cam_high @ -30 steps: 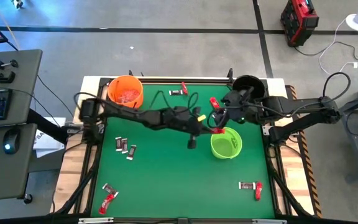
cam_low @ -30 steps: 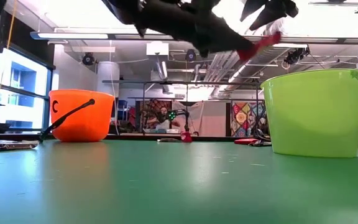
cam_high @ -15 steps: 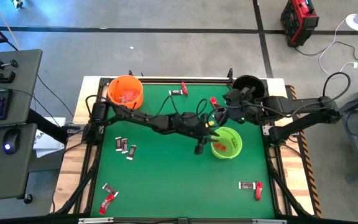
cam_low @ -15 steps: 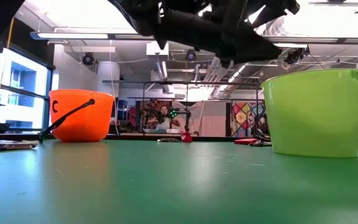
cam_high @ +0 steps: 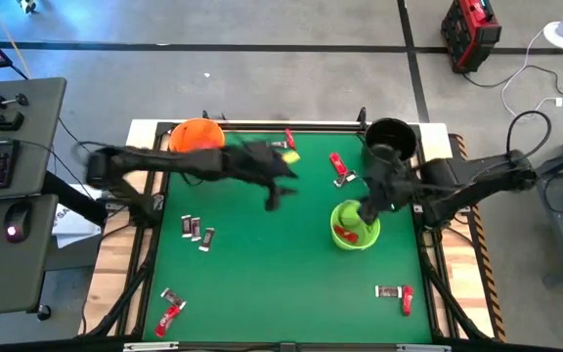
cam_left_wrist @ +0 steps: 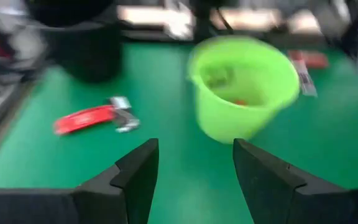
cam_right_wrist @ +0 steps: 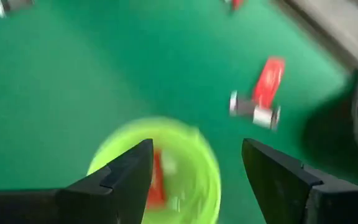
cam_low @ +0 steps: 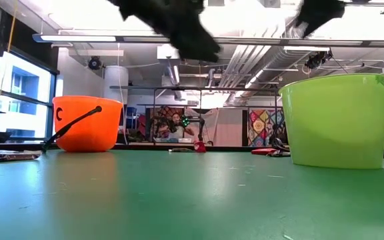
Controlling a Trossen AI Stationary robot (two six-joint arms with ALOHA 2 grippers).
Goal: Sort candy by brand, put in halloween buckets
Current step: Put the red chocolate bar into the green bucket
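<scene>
Sorting, mid-round: left gripper [cam_left_wrist: 191,180] up over the surface between orange bucket [cam_high: 195,136] and green bucket [cam_high: 354,225], fingers spread, nothing in them. Right gripper [cam_right_wrist: 191,177] right above the green bucket, fingers apart, also empty. Red candy [cam_high: 350,235] inside it. Next, prob: go for the candies at the front right of the table.

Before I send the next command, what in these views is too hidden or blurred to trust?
- Black bucket: contents lost in darkness, high view; cropped in left wrist view.
- Orange bucket: left arm partly covers it, high view.
- Green bucket: right pincer covers part; candy count unclear.
- Left pincer: motion-blurred.
- Candy brands: wrappers too small.
</scene>
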